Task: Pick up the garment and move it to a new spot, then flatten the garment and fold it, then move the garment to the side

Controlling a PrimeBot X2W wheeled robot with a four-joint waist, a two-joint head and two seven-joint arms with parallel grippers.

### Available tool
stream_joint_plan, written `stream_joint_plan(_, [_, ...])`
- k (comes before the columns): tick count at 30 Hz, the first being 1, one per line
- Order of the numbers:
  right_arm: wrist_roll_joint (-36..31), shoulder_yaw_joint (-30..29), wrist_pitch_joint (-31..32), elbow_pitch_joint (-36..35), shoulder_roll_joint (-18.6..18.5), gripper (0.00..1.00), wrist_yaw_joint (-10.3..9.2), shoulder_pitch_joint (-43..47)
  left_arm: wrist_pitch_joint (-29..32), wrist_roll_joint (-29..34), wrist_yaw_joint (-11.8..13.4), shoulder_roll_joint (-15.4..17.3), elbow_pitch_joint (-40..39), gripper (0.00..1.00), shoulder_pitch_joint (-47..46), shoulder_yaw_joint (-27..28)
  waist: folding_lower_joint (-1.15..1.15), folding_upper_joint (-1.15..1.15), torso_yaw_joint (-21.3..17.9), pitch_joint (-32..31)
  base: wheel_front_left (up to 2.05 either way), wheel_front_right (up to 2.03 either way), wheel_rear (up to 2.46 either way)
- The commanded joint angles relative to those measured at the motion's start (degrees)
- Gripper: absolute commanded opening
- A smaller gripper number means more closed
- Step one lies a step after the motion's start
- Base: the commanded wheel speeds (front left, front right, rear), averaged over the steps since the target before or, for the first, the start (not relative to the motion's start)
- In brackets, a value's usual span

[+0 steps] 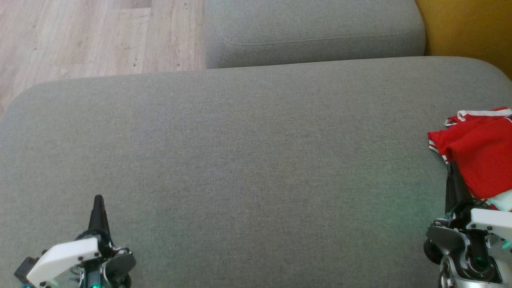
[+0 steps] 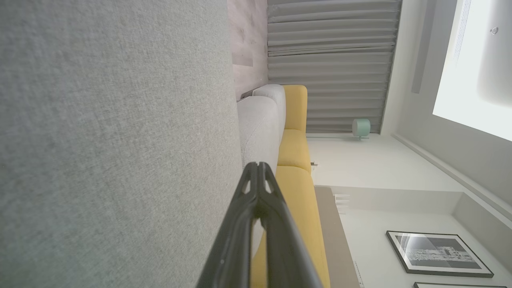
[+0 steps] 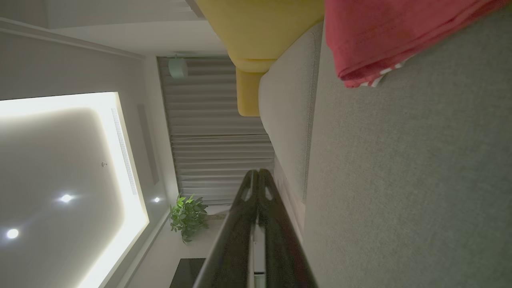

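Grey woven upholstery fills the head view: a broad sofa cushion (image 1: 240, 160) with a fine, matte weave and softly rounded corners. A second cushion (image 1: 312, 32) with a stitched seam sits behind it, pale wood floor (image 1: 80, 36) lies at the upper left and a mustard-yellow seat (image 1: 468, 28) at the upper right. Over at the far right edge of the cushion lies the garment (image 1: 480, 156), red and smooth-looking with white striped trim, gathered into a compact, layered bundle. The right end effector (image 1: 451, 168) stands just beside its near edge, dark fingers pressed together and holding nothing. The left end effector (image 1: 98, 199) is well apart at the lower left, also pinched shut and empty. On to the left wrist view: two slim black fingers meet at the tip, with the grey weave running alongside, a pleated curtain (image 2: 332, 60) and a framed picture (image 2: 438, 254) beyond. Now the right wrist view: fingers closed there too, and the red cloth hangs over the cushion near the top, its striped hem showing, with a leafy plant (image 3: 188, 216) in the distance. Judging by the tidy bundle parked at the side, this looks like the last step, the setting aside, about finished. If it is not, the right end effector would need to open and pinch that near hem.
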Motion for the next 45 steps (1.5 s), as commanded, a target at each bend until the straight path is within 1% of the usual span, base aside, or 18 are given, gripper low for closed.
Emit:
stream_joint_plan(1, [0.4, 1.2, 0.3, -2.3, -0.3, 0.0, -0.04, -1.1, 0.4, -0.3, -0.4, 0.3, -2.1, 0.0, -2.7, 2.3, 0.0, 0.0, 0.0, 0.0, 0.0, 0.0, 0.0])
stream_joint_plan(45, [0.4, 1.2, 0.3, -2.3, -0.3, 0.0, -0.04, -1.1, 0.4, -0.3, -0.4, 0.3, -2.1, 0.0, -2.7, 2.3, 0.0, 0.0, 0.0, 0.0, 0.0, 0.0, 0.0])
